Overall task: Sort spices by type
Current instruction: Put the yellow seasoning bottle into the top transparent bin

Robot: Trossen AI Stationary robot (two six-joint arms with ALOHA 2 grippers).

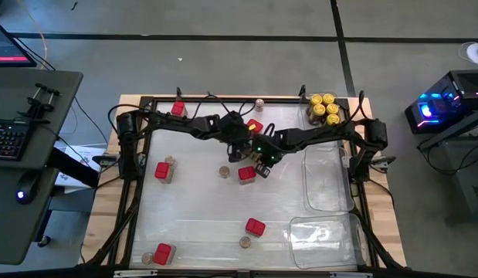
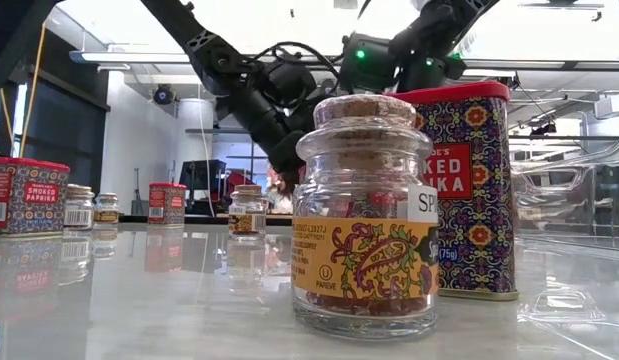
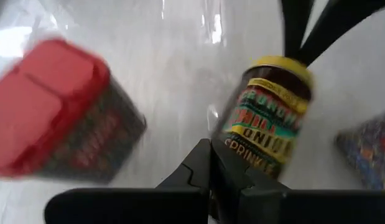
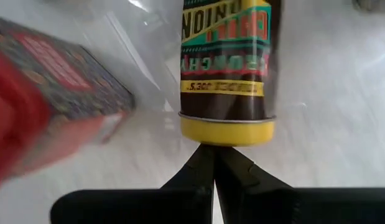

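A yellow-lidded jar (image 4: 224, 68) (image 3: 267, 118) with a dark, colourful label lies tipped on the table between my two grippers; in the high view the arms hide it. My right gripper (image 4: 214, 158) (image 1: 262, 160) is shut at the jar's lid end. My left gripper (image 3: 211, 158) (image 1: 242, 151) is shut at its bottom end. One red tin (image 3: 49, 106) stands on the far side of the jar. Another red tin (image 1: 246, 174) (image 4: 43, 93) stands on its near side. My right gripper's shut fingertips (image 4: 208, 155) meet the rim of the jar's yellow lid (image 4: 226, 134), slanting steeply down from the table's right side, in line with the jar. My left gripper's shut tips stand beside the jar's bottom end (image 3: 232, 146); whether they touch it I cannot tell.
Several yellow-lidded jars (image 1: 324, 110) sit in a clear tray at the far right corner; more clear trays (image 1: 327, 181) lie along the right side. Red tins (image 1: 162, 170) (image 1: 255, 226) and cork-topped jars (image 1: 224, 171) (image 2: 367, 215) are scattered over the table.
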